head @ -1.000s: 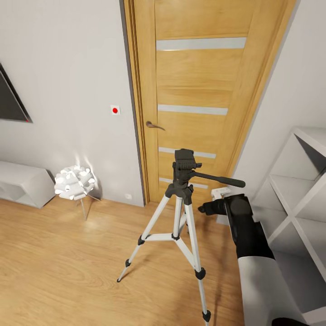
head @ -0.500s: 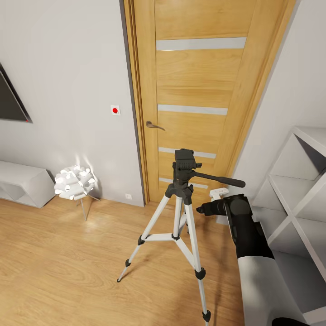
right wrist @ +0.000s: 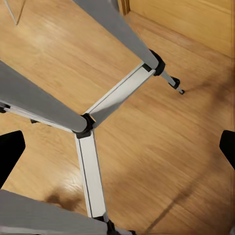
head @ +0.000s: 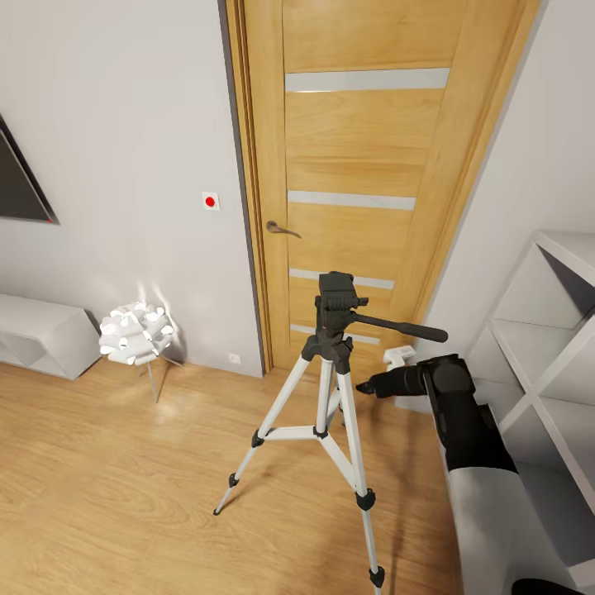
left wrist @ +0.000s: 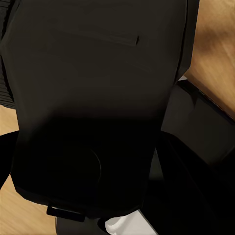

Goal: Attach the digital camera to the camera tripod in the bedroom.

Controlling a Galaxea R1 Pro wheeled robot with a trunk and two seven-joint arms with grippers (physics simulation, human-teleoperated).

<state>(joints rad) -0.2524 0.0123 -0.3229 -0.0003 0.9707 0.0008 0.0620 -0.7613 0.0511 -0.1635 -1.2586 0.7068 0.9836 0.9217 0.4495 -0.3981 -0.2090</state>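
The camera tripod (head: 329, 388) stands on the wood floor in front of the oak door (head: 368, 182). It has silver-white legs, a black head (head: 337, 302) and a long pan bar (head: 401, 327) pointing right. My right gripper (head: 368, 386) reaches in from the right, just beside the tripod's upper legs and below the pan bar. In the right wrist view the right gripper (right wrist: 117, 152) is open, with bare fingertips at both edges and the tripod's legs and braces (right wrist: 90, 161) between them. The digital camera is out of view. The left wrist view is dark with black shapes.
A white open shelf unit (head: 549, 364) stands close on the right, beside my right arm. A white flower-like lamp (head: 135, 332) and a low white cabinet (head: 41, 335) sit along the left wall. A small white part of my right gripper shows by the door frame.
My right gripper has crept slightly left towards the tripod's legs, and the forearm has swung a little to the right. The tripod has not moved.
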